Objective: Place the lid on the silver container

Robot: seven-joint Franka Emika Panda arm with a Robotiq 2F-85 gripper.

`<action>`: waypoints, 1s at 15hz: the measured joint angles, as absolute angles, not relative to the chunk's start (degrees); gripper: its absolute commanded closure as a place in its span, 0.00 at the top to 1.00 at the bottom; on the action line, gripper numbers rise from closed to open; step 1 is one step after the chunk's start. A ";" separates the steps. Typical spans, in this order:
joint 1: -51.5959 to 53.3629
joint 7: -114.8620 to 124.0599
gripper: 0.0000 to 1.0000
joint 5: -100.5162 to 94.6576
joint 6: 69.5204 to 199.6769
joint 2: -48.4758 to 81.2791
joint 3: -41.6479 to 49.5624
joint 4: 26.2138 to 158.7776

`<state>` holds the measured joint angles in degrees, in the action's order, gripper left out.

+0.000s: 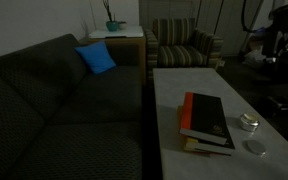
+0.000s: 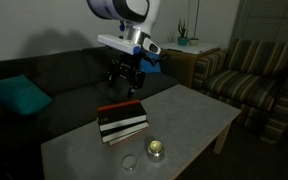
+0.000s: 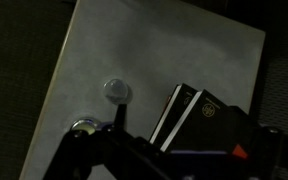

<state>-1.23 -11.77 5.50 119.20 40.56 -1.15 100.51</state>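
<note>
Free: pale rectangular table top [image 2: 199,110], right part of frame bare. Obstacle: stack of dark hardcover books [image 2: 122,122] at centre, only tall thing. Just below it in frame, small shiny silver round tin [image 2: 156,149] and flat grey round lid [image 2: 130,162], close together, not touching, open from above.

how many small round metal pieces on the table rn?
2. A short shiny silver cylindrical tin sits beside the stacked books. A flat round grey disc lid lies next to it, not touching. Nothing seems hidden.
</note>
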 measured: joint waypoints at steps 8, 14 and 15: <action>4.53 0.90 1.00 -2.39 136.39 50.22 0.59 103.82; 4.58 1.00 1.00 -2.48 137.25 51.28 0.90 103.40; 4.58 1.00 1.00 -2.48 137.25 51.28 0.91 103.39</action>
